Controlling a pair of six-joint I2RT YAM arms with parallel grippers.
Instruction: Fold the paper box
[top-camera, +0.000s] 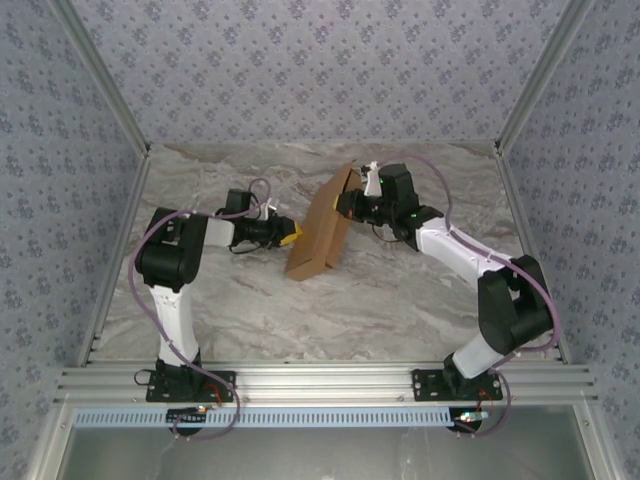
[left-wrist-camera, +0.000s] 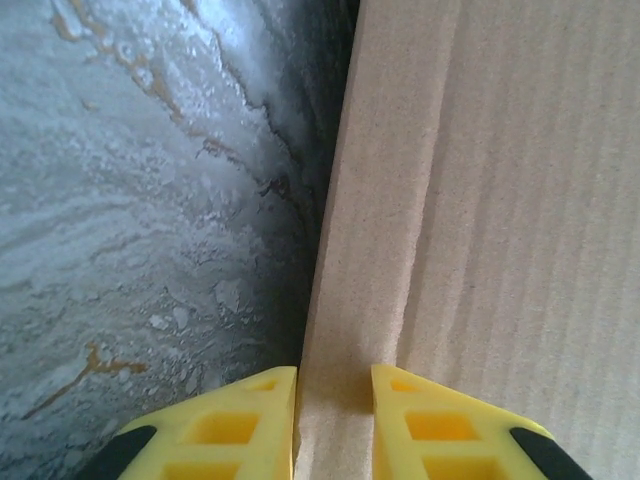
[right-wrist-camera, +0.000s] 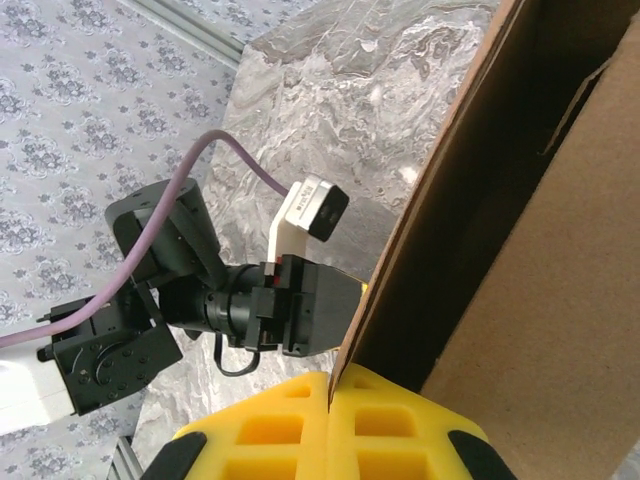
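We see the paper box (top-camera: 320, 228), plain brown cardboard, tilted up off the marble table (top-camera: 250, 310) near its middle, between the two arms. The left gripper (top-camera: 291, 236), with yellow fingertips, meets the box's left side. The right gripper (top-camera: 348, 205) sits against its upper right edge. From up here we cannot make out whether either one truly clamps the cardboard. Blue patterned walls (top-camera: 300, 60) enclose the table on three sides.
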